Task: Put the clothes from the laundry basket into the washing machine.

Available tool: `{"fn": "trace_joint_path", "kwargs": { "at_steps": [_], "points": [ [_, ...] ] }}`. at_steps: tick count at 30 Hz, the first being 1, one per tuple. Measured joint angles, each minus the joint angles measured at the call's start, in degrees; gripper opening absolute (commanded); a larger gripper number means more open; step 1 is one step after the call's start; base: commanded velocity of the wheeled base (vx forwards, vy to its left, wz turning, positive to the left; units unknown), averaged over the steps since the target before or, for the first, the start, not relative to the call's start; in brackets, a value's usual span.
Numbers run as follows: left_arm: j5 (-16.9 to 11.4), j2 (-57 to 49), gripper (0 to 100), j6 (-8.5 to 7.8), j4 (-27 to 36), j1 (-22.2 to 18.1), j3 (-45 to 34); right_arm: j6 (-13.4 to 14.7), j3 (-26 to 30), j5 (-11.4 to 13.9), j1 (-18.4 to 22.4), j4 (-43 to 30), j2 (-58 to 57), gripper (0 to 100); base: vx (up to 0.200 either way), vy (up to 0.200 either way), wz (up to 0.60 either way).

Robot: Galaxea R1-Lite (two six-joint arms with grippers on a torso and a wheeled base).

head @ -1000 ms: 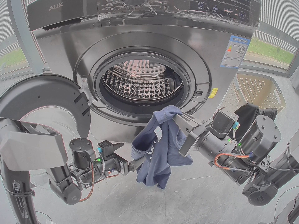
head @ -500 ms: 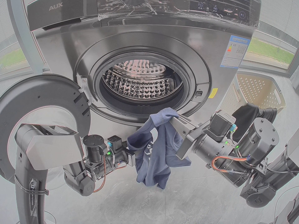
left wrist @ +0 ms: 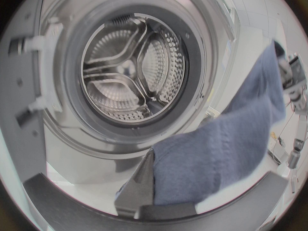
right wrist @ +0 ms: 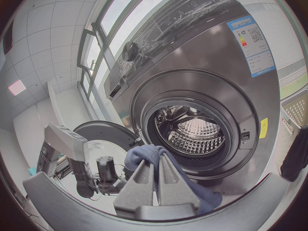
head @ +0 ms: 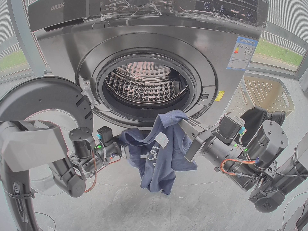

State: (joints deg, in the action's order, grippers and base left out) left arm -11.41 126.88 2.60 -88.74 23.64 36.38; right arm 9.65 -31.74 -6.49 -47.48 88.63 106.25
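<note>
A blue garment point(head: 163, 158) hangs in front of the washing machine, just below its open drum point(head: 144, 84). My right gripper point(head: 181, 121) is shut on the garment's top edge; its two fingers point(right wrist: 170, 180) pinch the bunched blue garment point(right wrist: 144, 153). My left gripper point(head: 125, 147) is shut on a fold at the garment's left side, so the cloth is stretched between the two grippers. One left finger point(left wrist: 141, 180) shows beside the blue garment point(left wrist: 218, 158); the cloth hides the other. The beige laundry basket point(head: 272, 95) stands at the right with black clothes point(head: 256, 119) in it.
The machine's round door point(head: 41, 100) is swung open to the left, behind my left arm. Grey floor point(head: 128, 206) lies free below the hanging garment. The drum point(left wrist: 128, 81) holds no clothes. Windows run along both sides.
My left gripper closed in on the garment, took hold of its left part, then moved left, drawing the cloth out sideways. The right gripper has barely moved.
</note>
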Motion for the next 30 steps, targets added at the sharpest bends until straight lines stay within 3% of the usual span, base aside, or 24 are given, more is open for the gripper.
{"fn": "trace_joint_path", "kwargs": {
  "at_steps": [7, 12, 23, 30],
  "points": [
    [2.49, -14.23, 0, 1.85, 0.16, -1.87, -8.18, 0.22, 1.04, -0.43, 1.1, 0.0, 0.0, 0, 0.0, 0.0, 0.0],
    [5.06, -22.66, 0, 2.84, 0.24, -3.69, -10.28, 0.39, 1.9, -2.16, 2.76, -0.06, 0.0, 0, 0.0, 0.0, 0.0],
    [6.11, -29.37, 0, 3.21, 0.28, -5.34, -7.33, 1.05, 1.77, -3.15, 5.36, -0.06, 0.37, 0, 0.0, 0.0, 0.0],
    [6.29, -30.6, 0, 2.97, 0.24, -4.38, -7.88, 1.26, -1.82, -4.02, 5.53, -0.06, -0.02, 0, 0.0, 0.0, 0.0]
  ]
}}
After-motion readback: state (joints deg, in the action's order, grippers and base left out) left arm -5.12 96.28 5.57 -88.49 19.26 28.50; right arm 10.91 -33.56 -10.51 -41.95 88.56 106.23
